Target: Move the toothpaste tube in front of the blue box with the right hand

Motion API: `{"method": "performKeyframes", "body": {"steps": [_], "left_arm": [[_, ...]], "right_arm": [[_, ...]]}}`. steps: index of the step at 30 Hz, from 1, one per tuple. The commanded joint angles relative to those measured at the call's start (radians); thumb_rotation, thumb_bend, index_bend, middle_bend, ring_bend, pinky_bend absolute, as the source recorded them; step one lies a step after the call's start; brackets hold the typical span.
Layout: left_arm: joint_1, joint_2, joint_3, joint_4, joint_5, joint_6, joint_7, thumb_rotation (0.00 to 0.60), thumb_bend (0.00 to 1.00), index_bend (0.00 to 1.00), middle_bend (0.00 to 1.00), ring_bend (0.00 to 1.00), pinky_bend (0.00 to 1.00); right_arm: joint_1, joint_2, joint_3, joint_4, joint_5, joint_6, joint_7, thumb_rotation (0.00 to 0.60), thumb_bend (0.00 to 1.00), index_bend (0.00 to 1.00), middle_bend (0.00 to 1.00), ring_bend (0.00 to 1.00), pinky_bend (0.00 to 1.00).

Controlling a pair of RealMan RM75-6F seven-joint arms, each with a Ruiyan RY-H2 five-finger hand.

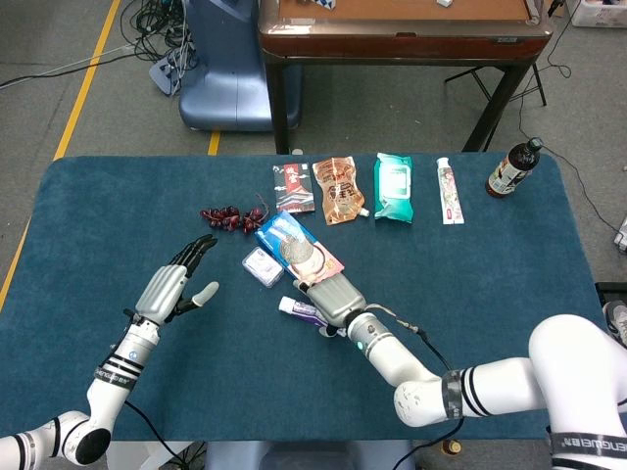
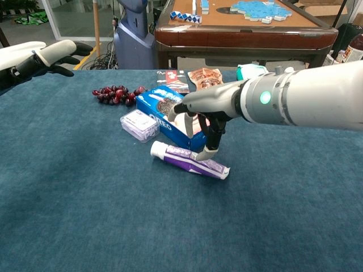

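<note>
Centrally, the right hand (image 2: 205, 113) touched one toothpaste tube (image 2: 189, 161) with a fingertip, grasping nothing, before one blue box (image 2: 170, 115) reading OREO; left hand (image 1: 176, 286) spread, released

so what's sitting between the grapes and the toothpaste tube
A small clear box lies between the grapes and the toothpaste tube, plainest in the chest view.

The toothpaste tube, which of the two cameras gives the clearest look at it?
The chest view: the toothpaste tube lies in plain sight from white cap to flat end. In the head view the right hand covers most of it, leaving only the cap end.
</note>
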Motion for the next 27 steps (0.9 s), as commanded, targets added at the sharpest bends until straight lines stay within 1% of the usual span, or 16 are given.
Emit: {"method": "performKeyframes", "body": {"steps": [1, 4, 5, 6, 7, 8, 9, 10, 15, 18, 21, 25, 27], "left_arm": [[0.005, 0.005, -0.005, 0.020, -0.015, 0.010, 0.023, 0.016, 0.15, 0.00, 0.00, 0.00, 0.07], [0.010, 0.023, -0.005, 0.035, -0.044, 0.005, 0.060, 0.172, 0.15, 0.00, 0.00, 0.00, 0.07], [0.013, 0.031, -0.005, 0.037, -0.053, 0.001, 0.061, 0.253, 0.15, 0.00, 0.00, 0.00, 0.07], [0.016, 0.042, -0.004, 0.036, -0.067, -0.006, 0.064, 0.313, 0.15, 0.00, 0.00, 0.00, 0.07], [0.020, 0.058, -0.004, 0.033, -0.085, -0.018, 0.067, 0.410, 0.15, 0.00, 0.00, 0.00, 0.07], [0.023, 0.070, -0.003, 0.033, -0.096, -0.025, 0.069, 0.524, 0.15, 0.00, 0.00, 0.00, 0.07], [0.026, 0.080, -0.003, 0.037, -0.107, -0.029, 0.072, 0.573, 0.15, 0.00, 0.00, 0.00, 0.07], [0.031, 0.088, -0.004, 0.046, -0.118, -0.029, 0.076, 0.600, 0.15, 0.00, 0.00, 0.00, 0.07], [0.057, 0.103, -0.003, 0.117, -0.130, -0.002, 0.077, 0.600, 0.15, 0.00, 0.00, 0.00, 0.07], [0.083, 0.104, 0.000, 0.150, -0.123, 0.046, 0.087, 0.600, 0.15, 0.00, 0.00, 0.00, 0.07], [0.115, 0.101, 0.007, 0.179, -0.098, 0.116, 0.106, 0.600, 0.15, 0.00, 0.00, 0.00, 0.07], [0.156, 0.107, 0.021, 0.182, -0.067, 0.187, 0.126, 0.600, 0.15, 0.00, 0.02, 0.00, 0.07], [0.172, 0.114, 0.030, 0.172, -0.057, 0.208, 0.137, 0.600, 0.15, 0.00, 0.02, 0.00, 0.07]], "right_arm": [[-0.074, 0.054, 0.018, -0.033, -0.111, 0.067, 0.096, 0.527, 0.27, 0.09, 0.33, 0.38, 0.49], [-0.144, 0.106, 0.018, -0.055, -0.203, 0.125, 0.172, 0.536, 0.28, 0.13, 0.37, 0.39, 0.49], [-0.165, 0.121, 0.018, -0.061, -0.226, 0.143, 0.194, 0.549, 0.28, 0.15, 0.38, 0.40, 0.49], [-0.185, 0.137, 0.017, -0.065, -0.248, 0.159, 0.213, 0.566, 0.28, 0.17, 0.39, 0.41, 0.49], [-0.212, 0.157, 0.016, -0.070, -0.273, 0.181, 0.239, 0.578, 0.28, 0.19, 0.40, 0.41, 0.49], [-0.233, 0.169, 0.018, -0.072, -0.292, 0.201, 0.262, 0.591, 0.29, 0.23, 0.41, 0.42, 0.49], [-0.254, 0.180, 0.020, -0.072, -0.315, 0.216, 0.286, 0.597, 0.30, 0.27, 0.42, 0.42, 0.49], [-0.282, 0.197, 0.020, -0.070, -0.342, 0.232, 0.320, 0.600, 0.31, 0.30, 0.43, 0.43, 0.49], [-0.384, 0.246, 0.004, -0.044, -0.432, 0.300, 0.401, 0.600, 0.32, 0.32, 0.44, 0.43, 0.49], [-0.443, 0.264, -0.012, -0.023, -0.490, 0.345, 0.429, 0.600, 0.32, 0.33, 0.44, 0.43, 0.49], [-0.510, 0.264, -0.030, 0.009, -0.563, 0.421, 0.439, 0.600, 0.32, 0.35, 0.45, 0.43, 0.49], [-0.587, 0.255, -0.048, 0.033, -0.635, 0.499, 0.457, 0.600, 0.32, 0.38, 0.47, 0.43, 0.49], [-0.617, 0.257, -0.059, 0.035, -0.662, 0.518, 0.461, 0.600, 0.32, 0.39, 0.48, 0.44, 0.49]]}}
